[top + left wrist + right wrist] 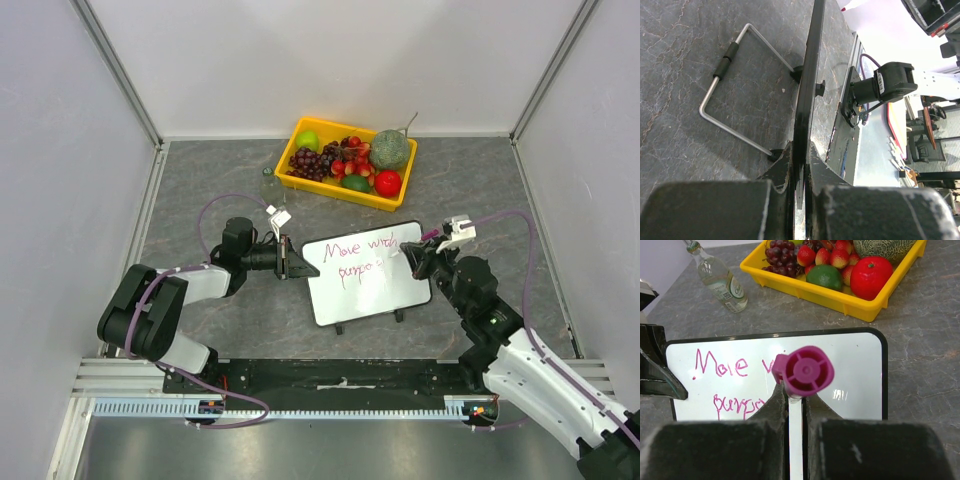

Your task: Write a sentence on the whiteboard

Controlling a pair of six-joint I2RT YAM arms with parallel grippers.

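- So, left gripper (298, 269) pinches the whiteboard (370, 296) by its left edge, steadying it for writing.
- Right gripper (416, 262) clamps the marker (804, 371), aimed at the board to finish the sentence (358, 256).

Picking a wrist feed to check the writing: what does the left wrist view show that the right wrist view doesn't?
Only left wrist: the small black-rimmed white whiteboard edge-on, with the bent metal wire stand at its back. Only right wrist: the magenta handwritten sentence on its face, the magenta marker held in the right gripper, the yellow plastic tray of fruit, the clear glass bottle. Both: the whiteboard, the left gripper clamped on its rim, the grey stone-patterned table.
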